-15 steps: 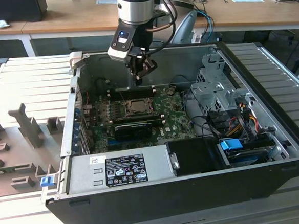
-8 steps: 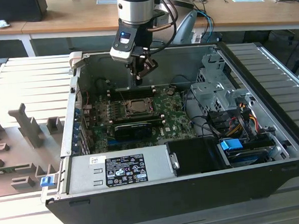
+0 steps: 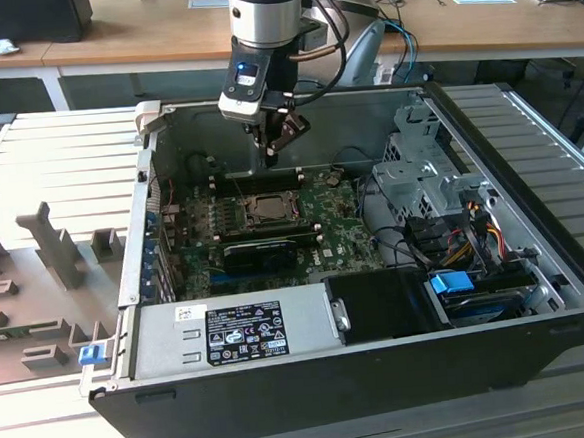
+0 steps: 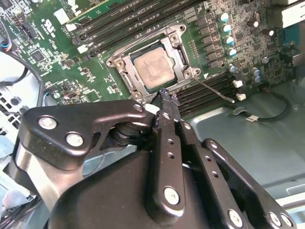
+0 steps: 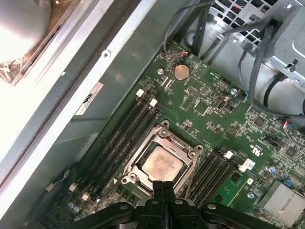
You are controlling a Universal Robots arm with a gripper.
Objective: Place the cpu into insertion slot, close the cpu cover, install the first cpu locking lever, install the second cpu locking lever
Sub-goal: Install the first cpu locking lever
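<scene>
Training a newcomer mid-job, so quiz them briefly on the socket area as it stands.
1. True or false: the cpu lies on the board, not in the hand.
2. The hand is: A open; B shut on the cpu; C shut, empty.
3. Fill in: the cover lies ___ around the cpu.
Key: 1 true; 2 C; 3 flat.
</scene>
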